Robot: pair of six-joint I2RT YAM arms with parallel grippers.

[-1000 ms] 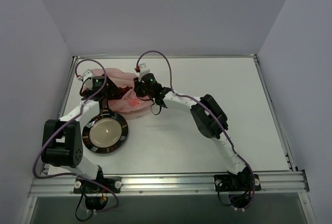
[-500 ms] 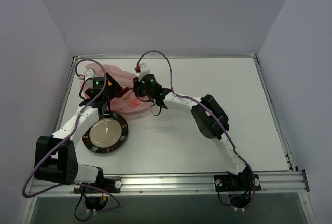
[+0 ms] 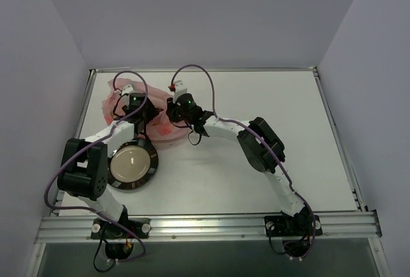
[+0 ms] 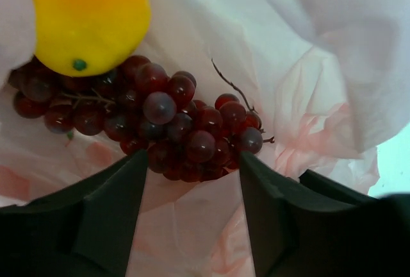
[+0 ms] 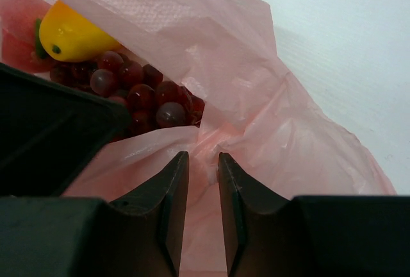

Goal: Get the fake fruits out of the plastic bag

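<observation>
Two jobs: my right gripper pinches the plastic bag; my left gripper, spread, faces the grape bunch at twelve o'clock. Next, I'd advance and close gently.

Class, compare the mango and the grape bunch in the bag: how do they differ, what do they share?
The mango is one smooth yellow-orange body; the grape bunch is many small dark red balls. The mango has a green dot at its tip; the grape bunch, thin stems. Both lie in the pink bag.
</observation>
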